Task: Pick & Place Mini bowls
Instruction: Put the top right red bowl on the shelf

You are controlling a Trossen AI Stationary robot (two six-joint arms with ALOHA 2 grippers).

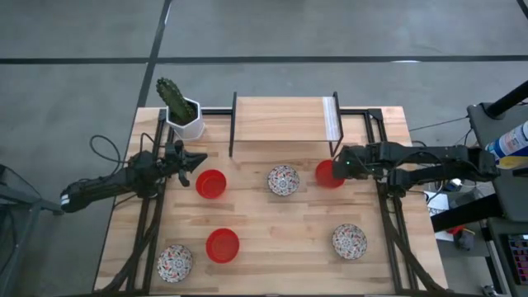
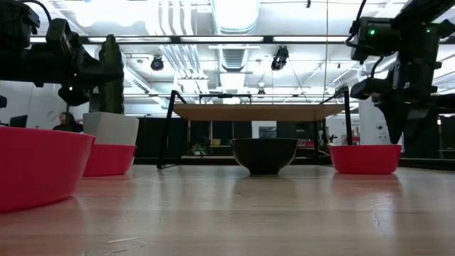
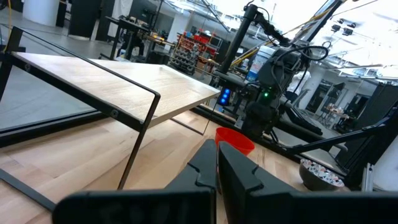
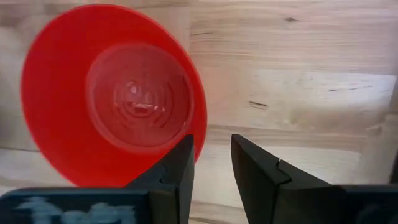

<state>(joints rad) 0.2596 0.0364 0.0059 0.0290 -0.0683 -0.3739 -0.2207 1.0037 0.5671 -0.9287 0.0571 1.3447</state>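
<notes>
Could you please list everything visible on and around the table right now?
red mini bowls: three; one by the left gripper, one front centre, one under the right gripper
floral mini bowls: three, white patterned; centre, front left, front right
cactus pot: one, white, back left
shelf: one, wood on black frame, back centre
table: one, light wood
left gripper: fingers shut, empty
right gripper: fingers slightly apart, at the bowl's rim
</notes>
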